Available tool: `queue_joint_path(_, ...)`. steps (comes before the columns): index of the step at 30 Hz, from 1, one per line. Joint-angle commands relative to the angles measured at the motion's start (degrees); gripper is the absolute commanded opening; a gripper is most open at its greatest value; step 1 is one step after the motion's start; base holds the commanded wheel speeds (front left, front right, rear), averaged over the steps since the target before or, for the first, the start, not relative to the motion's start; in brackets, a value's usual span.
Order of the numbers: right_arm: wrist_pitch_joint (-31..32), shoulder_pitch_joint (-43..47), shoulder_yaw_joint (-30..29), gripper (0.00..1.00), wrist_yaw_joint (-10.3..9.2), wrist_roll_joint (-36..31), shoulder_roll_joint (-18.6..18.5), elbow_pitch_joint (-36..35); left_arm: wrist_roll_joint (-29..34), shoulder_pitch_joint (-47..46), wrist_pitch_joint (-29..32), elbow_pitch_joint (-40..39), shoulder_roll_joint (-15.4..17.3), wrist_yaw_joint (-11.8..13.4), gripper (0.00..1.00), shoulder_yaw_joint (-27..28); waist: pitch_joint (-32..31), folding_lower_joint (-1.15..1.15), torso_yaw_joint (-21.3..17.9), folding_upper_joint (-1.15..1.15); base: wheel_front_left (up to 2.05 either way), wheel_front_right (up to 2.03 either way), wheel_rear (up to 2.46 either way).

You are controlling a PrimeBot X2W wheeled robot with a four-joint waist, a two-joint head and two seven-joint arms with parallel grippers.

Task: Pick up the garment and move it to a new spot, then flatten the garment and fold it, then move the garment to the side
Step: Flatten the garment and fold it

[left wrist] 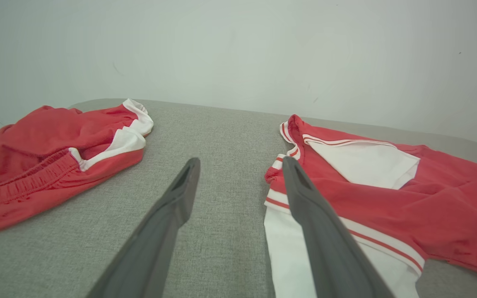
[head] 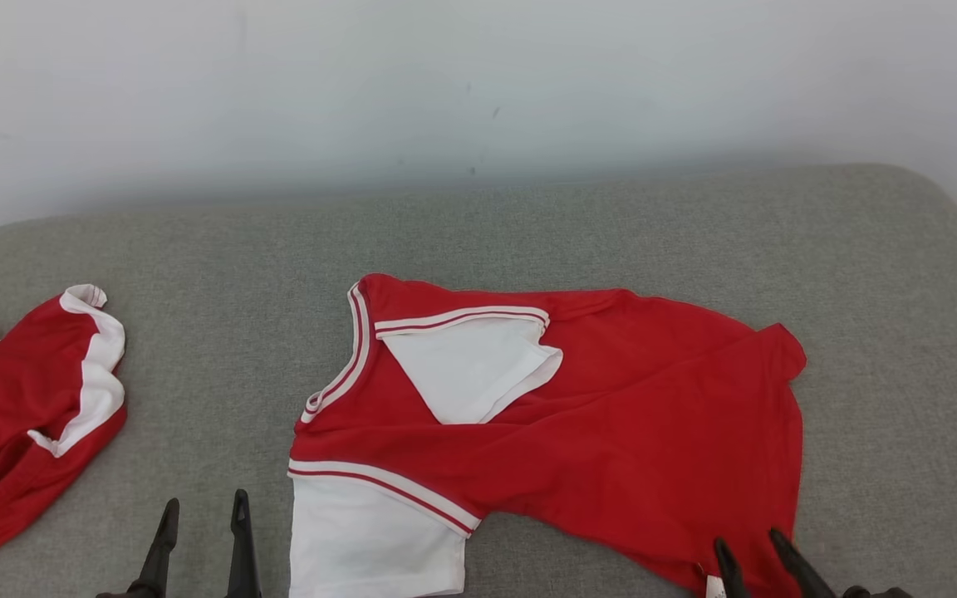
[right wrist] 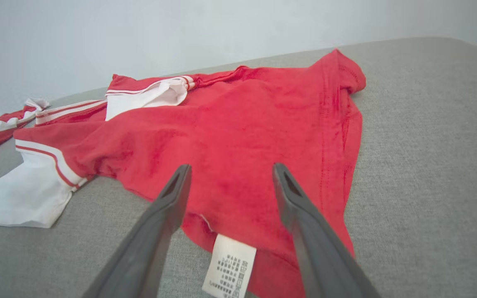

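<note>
A red garment [head: 611, 415] with white sleeves and striped trim lies spread on the grey surface, seen too in the left wrist view [left wrist: 429, 198] and the right wrist view [right wrist: 238, 132]. Its lower sleeve [head: 370, 531] points toward me. My right gripper [head: 751, 544] stands open over the garment's near right hem, beside a white care label [right wrist: 230, 265], with nothing between its fingers [right wrist: 172, 194]. My left gripper [head: 204, 519] is open above bare fabric just left of the lower sleeve, holding nothing.
A second red and white piece of clothing [head: 22, 415] lies bunched at the left edge of the grey padded surface [head: 528, 224]. A pale wall [head: 478, 83] rises behind it. The surface's rounded right corner [head: 927, 191] is in view.
</note>
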Motion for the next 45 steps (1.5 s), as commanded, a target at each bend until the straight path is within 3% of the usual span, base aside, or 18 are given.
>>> queue_joint_path(1,-0.3,-0.4,-0.7,1.0,-0.13,-0.5,0.2,-0.7,0.7,0.1,-0.2,-0.2,-0.1,0.0,1.0,0.2,-0.1,0.0,0.1,0.0,0.0,0.0,0.0)
queue_joint_path(11,-0.2,-0.6,-8.6,1.0,-0.13,-4.1,3.7,-3.4,1.2,0.9,-0.2,-0.9,-0.1,0.1,1.0,1.0,-0.5,0.0,0.3,0.0,0.0,0.0,0.0)
queue_joint_path(20,-0.2,-4.9,-12.3,1.0,-0.13,-7.4,4.7,0.9,1.4,1.1,-0.2,-1.5,-0.1,0.3,1.0,1.6,-0.3,0.0,-0.1,0.0,0.0,0.0,0.0)
queue_joint_path(33,3.3,-27.1,-11.4,1.0,-0.13,-8.3,-1.6,17.2,1.4,-1.7,-0.2,-1.0,-0.1,-0.1,1.0,0.3,2.1,0.0,1.6,0.0,0.0,0.0,0.0)
queue_joint_path(45,6.5,-36.9,-12.4,1.0,-0.13,-9.5,-3.4,38.6,1.7,-2.9,-0.2,-0.6,-0.1,-0.5,1.0,0.0,4.5,0.0,3.1,0.0,0.0,0.0,0.0)
